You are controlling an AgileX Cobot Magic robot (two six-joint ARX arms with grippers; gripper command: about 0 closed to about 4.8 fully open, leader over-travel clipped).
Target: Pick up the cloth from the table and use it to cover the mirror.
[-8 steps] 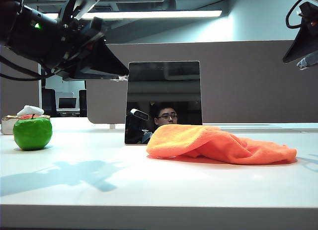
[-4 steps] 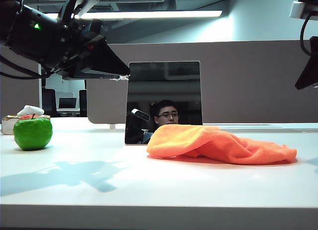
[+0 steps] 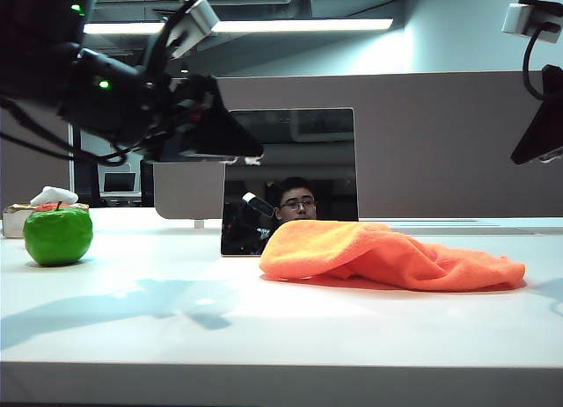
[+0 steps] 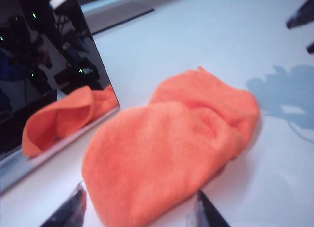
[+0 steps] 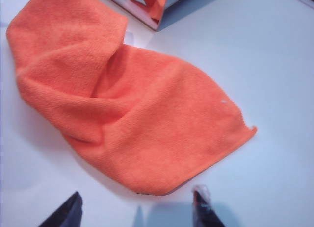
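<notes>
Both grippers hang above the orange cloth, jaws apart, left gripper over its mirror end, right gripper over its other end, ready to lift it off the desk.

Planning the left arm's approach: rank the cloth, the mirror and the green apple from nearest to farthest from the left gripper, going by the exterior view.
From the left gripper, open and raised at upper left:
1. mirror: directly behind its tip.
2. cloth: below and to the right, on the table.
3. green apple: far left on the table.
</notes>
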